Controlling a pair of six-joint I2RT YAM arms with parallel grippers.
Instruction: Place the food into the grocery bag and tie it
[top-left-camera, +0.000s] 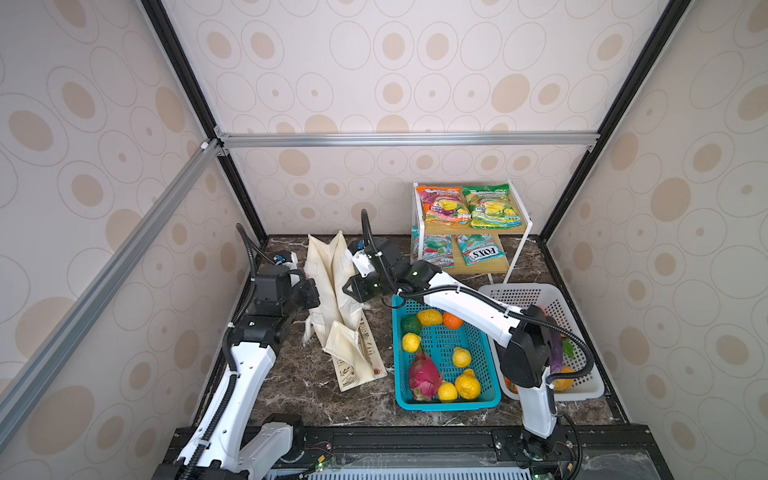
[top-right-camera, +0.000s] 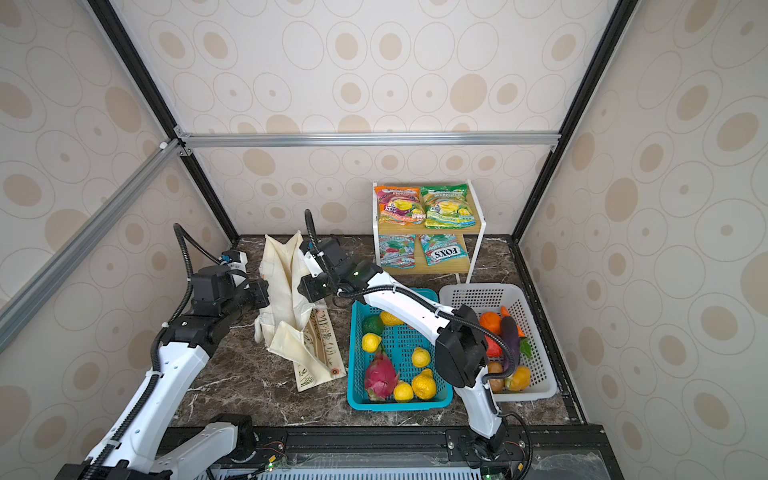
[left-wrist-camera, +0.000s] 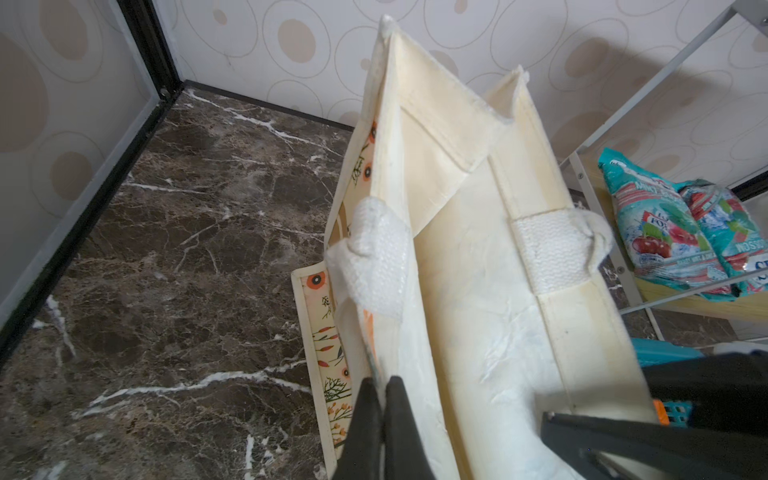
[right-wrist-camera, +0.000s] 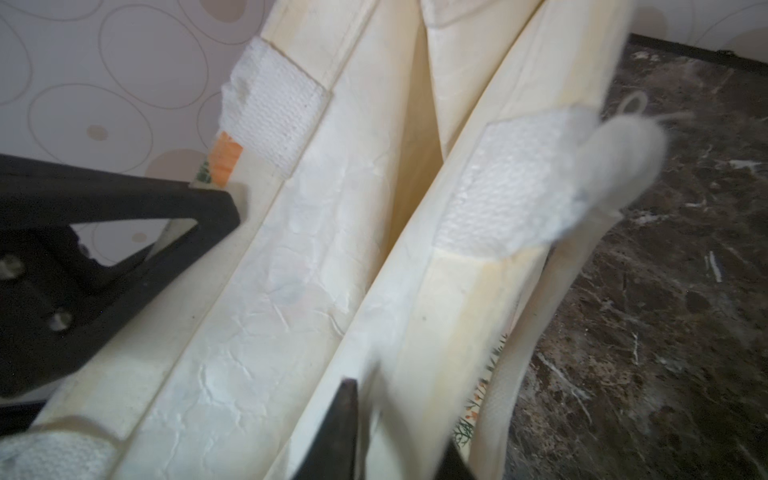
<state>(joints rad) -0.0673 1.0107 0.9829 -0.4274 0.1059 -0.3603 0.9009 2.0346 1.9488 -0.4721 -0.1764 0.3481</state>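
Marble tabletop (top-left-camera: 291, 386): left gripper (left-wrist-camera: 380, 380) pinches shut on the left rim of the cream floral canvas tote bag (top-left-camera: 332, 270), right gripper (right-wrist-camera: 399, 432) clamps its opposite rim; rightward, the pink dragon fruit (top-left-camera: 424, 376) lies in the teal plastic basket (top-left-camera: 449, 405), the right arm (top-left-camera: 469, 305) reaching above it

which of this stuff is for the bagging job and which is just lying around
For the job: tote bag, dragon fruit, yellow fruits, orange packet, green packet, eggplant.

Just lying about: teal packets, teal basket, white basket, shelf.
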